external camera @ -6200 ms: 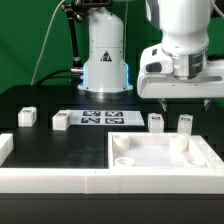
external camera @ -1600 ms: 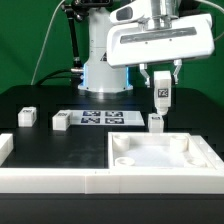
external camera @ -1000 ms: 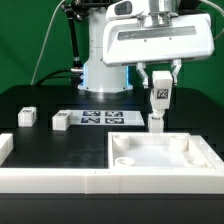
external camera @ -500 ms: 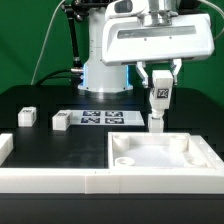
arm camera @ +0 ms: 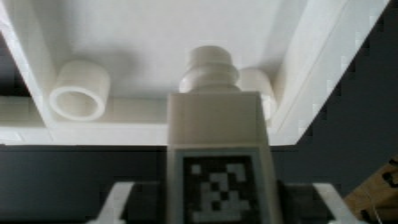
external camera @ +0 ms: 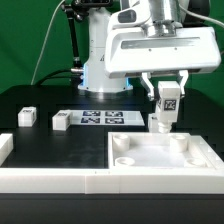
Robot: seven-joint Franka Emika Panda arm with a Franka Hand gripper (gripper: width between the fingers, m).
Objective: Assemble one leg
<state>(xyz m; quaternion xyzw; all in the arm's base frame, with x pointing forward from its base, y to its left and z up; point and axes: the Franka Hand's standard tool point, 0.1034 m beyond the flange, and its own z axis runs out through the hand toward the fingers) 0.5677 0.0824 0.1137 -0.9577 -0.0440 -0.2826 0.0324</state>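
Observation:
My gripper [external camera: 168, 92] is shut on a leg [external camera: 170, 101], a small white block with a black-and-white tag, and holds it in the air, slightly tilted, above the far right part of the white tray [external camera: 150, 178]. In the wrist view the held leg [arm camera: 219, 120] stands between my fingers [arm camera: 125, 197], its peg end pointing at the tray floor between two round corner sockets [arm camera: 80, 92]. A second leg [external camera: 157, 123] stands on the table just behind the tray. Two more legs [external camera: 27, 116] [external camera: 61, 121] stand at the exterior view's left.
The marker board [external camera: 103, 118] lies flat on the black table between the left legs and the leg behind the tray. A white rail [external camera: 50, 178] runs along the front edge. The robot base [external camera: 100, 70] stands at the back.
My gripper has moved toward the exterior view's right and a little lower with the leg in it, and the leg now tilts. The other legs and the tray have not moved.

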